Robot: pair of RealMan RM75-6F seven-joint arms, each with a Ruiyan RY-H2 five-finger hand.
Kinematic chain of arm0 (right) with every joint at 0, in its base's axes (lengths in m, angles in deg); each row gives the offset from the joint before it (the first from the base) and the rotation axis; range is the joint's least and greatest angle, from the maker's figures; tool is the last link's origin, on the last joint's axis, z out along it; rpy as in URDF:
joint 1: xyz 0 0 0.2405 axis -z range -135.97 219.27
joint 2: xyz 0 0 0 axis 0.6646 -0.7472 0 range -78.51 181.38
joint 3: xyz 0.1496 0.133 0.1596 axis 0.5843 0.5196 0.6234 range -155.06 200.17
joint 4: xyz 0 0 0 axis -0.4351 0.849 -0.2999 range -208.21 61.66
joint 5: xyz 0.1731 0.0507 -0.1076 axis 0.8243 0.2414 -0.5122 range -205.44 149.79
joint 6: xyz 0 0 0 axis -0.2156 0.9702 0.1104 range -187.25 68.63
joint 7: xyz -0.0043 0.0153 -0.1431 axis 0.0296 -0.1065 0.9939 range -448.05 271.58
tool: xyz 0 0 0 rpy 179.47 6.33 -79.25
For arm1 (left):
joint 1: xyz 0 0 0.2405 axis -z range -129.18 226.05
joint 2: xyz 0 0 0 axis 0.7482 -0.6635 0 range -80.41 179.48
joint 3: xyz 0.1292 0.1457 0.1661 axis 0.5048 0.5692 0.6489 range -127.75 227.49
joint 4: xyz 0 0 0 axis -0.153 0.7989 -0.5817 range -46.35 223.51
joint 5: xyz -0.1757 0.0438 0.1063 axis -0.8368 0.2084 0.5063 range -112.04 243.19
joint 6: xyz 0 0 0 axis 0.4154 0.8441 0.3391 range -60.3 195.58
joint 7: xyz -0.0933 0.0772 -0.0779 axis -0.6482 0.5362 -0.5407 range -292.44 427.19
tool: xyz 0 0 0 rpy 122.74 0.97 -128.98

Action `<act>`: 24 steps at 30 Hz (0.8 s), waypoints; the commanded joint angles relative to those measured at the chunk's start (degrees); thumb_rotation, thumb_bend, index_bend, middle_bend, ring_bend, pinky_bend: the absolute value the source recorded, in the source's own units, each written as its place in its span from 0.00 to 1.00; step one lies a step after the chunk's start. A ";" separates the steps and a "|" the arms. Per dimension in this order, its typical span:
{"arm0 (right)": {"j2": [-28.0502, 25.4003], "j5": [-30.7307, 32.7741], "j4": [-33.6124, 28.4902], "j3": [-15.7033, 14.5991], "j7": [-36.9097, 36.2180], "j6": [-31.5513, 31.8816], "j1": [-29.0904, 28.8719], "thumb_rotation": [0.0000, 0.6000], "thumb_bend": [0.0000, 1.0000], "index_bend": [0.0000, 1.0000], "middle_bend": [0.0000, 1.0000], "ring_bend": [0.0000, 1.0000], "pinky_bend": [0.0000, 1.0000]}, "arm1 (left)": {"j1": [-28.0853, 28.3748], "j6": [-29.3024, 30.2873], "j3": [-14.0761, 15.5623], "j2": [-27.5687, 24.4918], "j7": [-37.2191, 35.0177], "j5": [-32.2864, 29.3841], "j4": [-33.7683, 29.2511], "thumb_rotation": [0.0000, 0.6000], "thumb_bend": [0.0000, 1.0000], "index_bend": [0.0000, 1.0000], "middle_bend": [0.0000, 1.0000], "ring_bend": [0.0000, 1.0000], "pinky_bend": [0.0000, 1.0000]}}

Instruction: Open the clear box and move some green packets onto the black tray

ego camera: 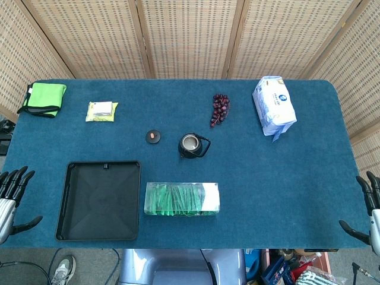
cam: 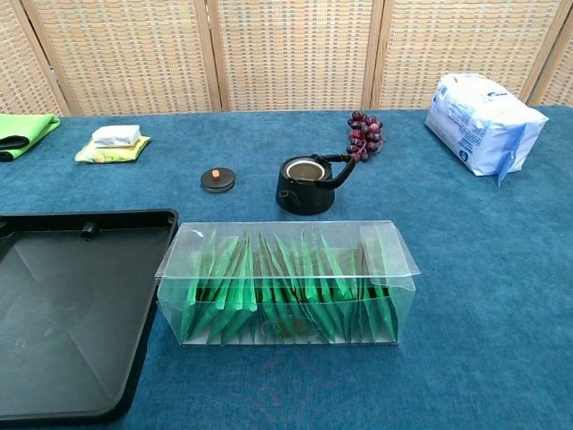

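Observation:
The clear box [ego camera: 181, 199] [cam: 286, 283] lies near the table's front edge, lid closed, with several green packets [cam: 269, 287] standing in a row inside. The black tray [ego camera: 99, 200] [cam: 63, 313] sits just to its left, with nothing on it. My left hand [ego camera: 12, 199] hangs at the table's left edge, fingers spread, holding nothing. At the right edge my right hand [ego camera: 368, 214] is likewise spread with nothing in it. Both hands are well apart from the box and appear only in the head view.
Behind the box stand a small black teapot [ego camera: 192, 145] and its lid [ego camera: 153, 136]. Farther back lie red grapes [ego camera: 219, 108], a white-blue packet [ego camera: 274, 107], a yellow sponge pack [ego camera: 101, 110] and a green cloth [ego camera: 43, 98]. Woven screens close off the back.

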 commanded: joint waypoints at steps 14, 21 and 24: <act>0.16 -0.03 -0.28 -0.09 0.71 -0.09 -0.03 1.00 0.00 0.00 0.00 0.00 0.00 | 2.43 -3.82 -0.51 0.39 -1.65 -0.62 0.62 1.00 0.12 0.00 0.00 0.00 0.00; 0.32 1.81 0.24 0.42 0.71 -1.97 -0.85 1.00 0.01 0.00 0.00 0.00 0.00 | 11.98 -10.45 -2.38 2.92 -7.41 7.63 3.10 1.00 0.12 0.00 0.00 0.00 0.00; 0.47 2.31 0.24 0.59 1.08 -2.33 -1.04 1.00 0.00 0.00 0.00 0.00 0.00 | 14.70 -13.96 -2.86 3.25 -6.63 7.77 1.55 1.00 0.12 0.00 0.00 0.00 0.00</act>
